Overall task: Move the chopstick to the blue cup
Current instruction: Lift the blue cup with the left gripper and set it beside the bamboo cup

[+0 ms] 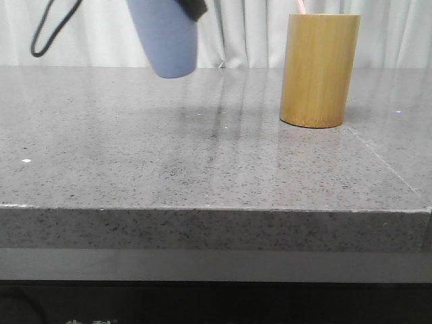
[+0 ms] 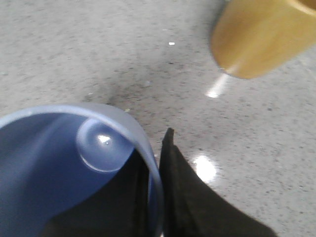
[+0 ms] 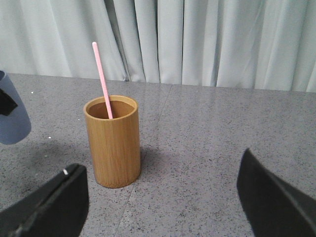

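Left gripper (image 2: 153, 192) first: on my left wrist feed its dark fingers (image 2: 197, 207) are clamped across the wall of the blue cup (image 2: 64, 163), one inside the rim and one outside, and the cup's pale round bottom stares straight back at me. From the front camera the blue cup (image 1: 165, 37) hangs tilted in the air, well clear of the table (image 1: 202, 155), with its faint shadow on the stone below. Widest thing I see is that grey speckled table, running back to a pale curtain (image 3: 207, 39). Next in size, the bamboo holder (image 1: 318, 71) stands upright on the right side of the front view, well apart from the lifted cup. My right wrist feed shows the same bamboo holder (image 3: 113, 143) out ahead, and the right gripper (image 3: 163, 202) has its two dark fingers (image 3: 54, 202) spread wide apart with nothing between them (just bare tabletop). Smallest of the lot, the chopstick (image 3: 102, 79) sits inside the bamboo holder, leaning a little, its pink upper part poking above the rim; the front camera catches only its pink tip (image 1: 301, 6).
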{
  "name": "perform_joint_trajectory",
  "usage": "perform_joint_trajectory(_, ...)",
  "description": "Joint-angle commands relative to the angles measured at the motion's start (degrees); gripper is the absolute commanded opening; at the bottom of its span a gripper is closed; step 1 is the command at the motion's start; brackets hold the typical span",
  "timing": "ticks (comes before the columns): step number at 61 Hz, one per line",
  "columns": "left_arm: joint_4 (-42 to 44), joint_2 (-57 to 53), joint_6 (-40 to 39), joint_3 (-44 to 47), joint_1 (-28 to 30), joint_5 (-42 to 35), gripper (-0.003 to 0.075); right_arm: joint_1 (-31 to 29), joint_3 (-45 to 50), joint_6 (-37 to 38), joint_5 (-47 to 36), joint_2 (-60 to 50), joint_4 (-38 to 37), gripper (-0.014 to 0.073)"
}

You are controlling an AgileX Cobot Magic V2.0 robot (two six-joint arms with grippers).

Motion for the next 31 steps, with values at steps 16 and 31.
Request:
perform_joint_trajectory(16, -0.7, 0.4, 0.0, -2.1, -1.5, -3.3, -0.0019, -0.1, -2.0, -0.4, -4.8, 0.7, -0.4, 0.0622)
perform_joint_trajectory(31, -1.9, 4.6, 0.0, -2.1, -1.5, -2.8, -0.0018, -0.1, -2.0, -0.4, -4.8, 0.7, -0.4, 0.0622)
